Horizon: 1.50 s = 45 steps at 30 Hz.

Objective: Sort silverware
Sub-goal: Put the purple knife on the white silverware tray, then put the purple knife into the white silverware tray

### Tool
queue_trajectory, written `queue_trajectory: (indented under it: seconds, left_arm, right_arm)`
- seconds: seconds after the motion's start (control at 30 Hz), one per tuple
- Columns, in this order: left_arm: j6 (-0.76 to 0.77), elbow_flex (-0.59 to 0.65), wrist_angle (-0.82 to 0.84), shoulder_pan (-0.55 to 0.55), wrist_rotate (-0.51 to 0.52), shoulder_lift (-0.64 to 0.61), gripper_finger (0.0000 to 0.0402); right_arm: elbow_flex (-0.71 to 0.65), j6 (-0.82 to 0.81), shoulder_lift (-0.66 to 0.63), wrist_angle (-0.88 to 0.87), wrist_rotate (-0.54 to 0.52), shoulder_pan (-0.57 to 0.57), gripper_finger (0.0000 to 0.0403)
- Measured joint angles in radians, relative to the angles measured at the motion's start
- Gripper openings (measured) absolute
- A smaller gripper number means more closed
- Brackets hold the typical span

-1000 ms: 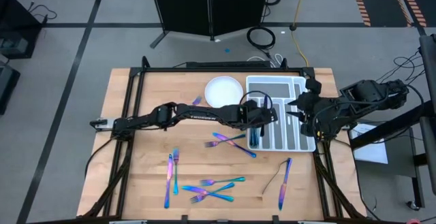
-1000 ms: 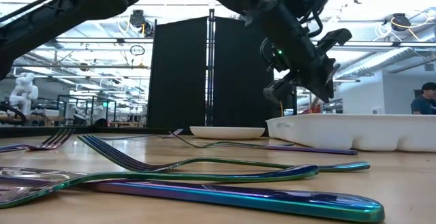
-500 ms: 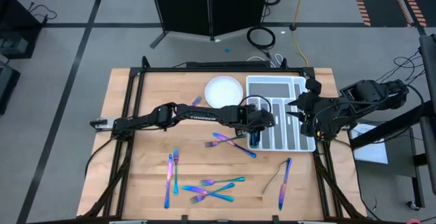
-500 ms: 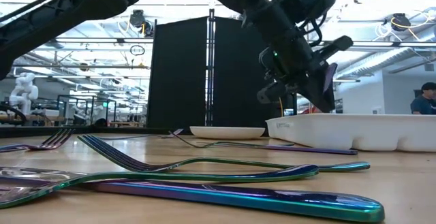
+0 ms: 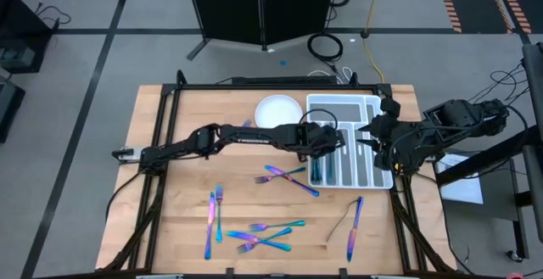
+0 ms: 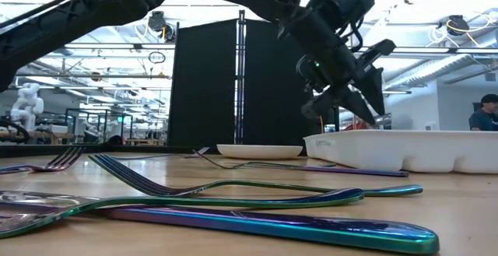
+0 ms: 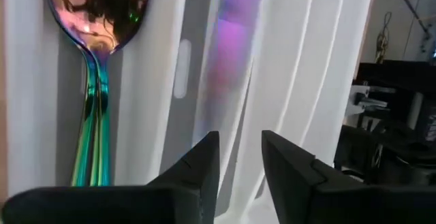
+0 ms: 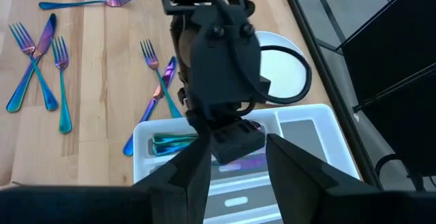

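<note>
**One purple piece over the tray, most silverware not yet sorted**

Left tool [image 5: 327,141] hangs over the white tray [image 5: 366,103]. Its fingers are apart and nothing is clamped between the tips. Just past them a purple piece [image 7: 231,67] sits over the slot next to the spoons. It's blurred, so I can't tell whether it's a fork, knife or spoon, or whether it's resting or in the air.

Right tool [image 5: 372,142] waits at the tray's right edge, fingers spread, holding nothing.

Risks:
- The purple piece could end up across a divider or in the wrong slot, since it lies close to the wall between slots.
- The two tools are near each other over the same tray, so a move by either could clip the other.
- Left fingers are low by the dividers. A sideways pull-out could catch a wall and shove the tray.

Containers:
- Tray: teal-pink spoons [image 7: 95,81] stacked in the outer slot on the left arm's side. The other slots, except the one with the purple piece, look bare from above.
- Plate [image 5: 278,114]: nothing visible on it.

Remaining silverware [image 5: 263,232] lies scattered on the worktop [image 5: 182,135], some of it right beside the tray.
</note>
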<state>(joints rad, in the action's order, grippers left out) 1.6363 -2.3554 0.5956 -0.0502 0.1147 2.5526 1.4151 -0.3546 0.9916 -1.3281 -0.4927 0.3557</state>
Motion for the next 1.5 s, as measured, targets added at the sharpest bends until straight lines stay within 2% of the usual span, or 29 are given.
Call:
queue_trajectory:
  seconds: [0.37,0.5,0.63,0.77,0.93,1.07,1.23,1.3,1.4,1.5]
  left_arm:
    - [-0.001,0.000,0.020,-0.002,-0.007,0.000,0.0119]
    - [-0.058,0.000,0.015,-0.008,-0.003,-0.001,0.0120]
    - [-0.232,0.001,0.027,-0.010,0.059,-0.032,0.0120]
    - [-0.449,-0.001,0.072,0.010,0.154,-0.119,0.0120]
    - [-0.740,-0.001,0.227,0.073,0.228,-0.228,0.0121]
    - [-0.907,-0.001,0.392,0.123,0.232,-0.320,0.0121]
    - [-1.124,-0.001,0.612,0.194,0.235,-0.401,0.0121]
    - [-1.164,-0.001,0.704,0.232,0.244,-0.439,0.0121]
    - [-1.201,0.008,0.814,0.301,0.315,-0.493,0.0121]
    - [-1.208,0.072,0.898,0.376,0.371,-0.575,0.0121]
  right_arm:
    - [0.000,0.016,0.000,0.000,0.002,0.000,0.0132]
    - [0.000,0.018,0.000,0.000,0.003,0.000,0.0132]
    - [0.000,0.016,0.000,-0.001,0.034,0.000,0.0132]
    - [0.000,0.001,0.000,-0.001,0.100,0.002,0.0132]
    - [0.000,-0.011,0.006,0.036,0.133,0.034,0.0132]
    - [-0.041,-0.021,0.015,0.159,0.136,0.069,0.0132]
    - [-0.153,-0.053,0.029,0.409,0.211,0.104,0.0132]
    - [-0.213,-0.089,0.043,0.527,0.225,0.116,0.0132]
    - [-0.305,-0.143,0.073,0.734,0.238,0.127,0.0132]
    - [-0.385,-0.186,0.131,0.952,0.238,0.131,0.0132]
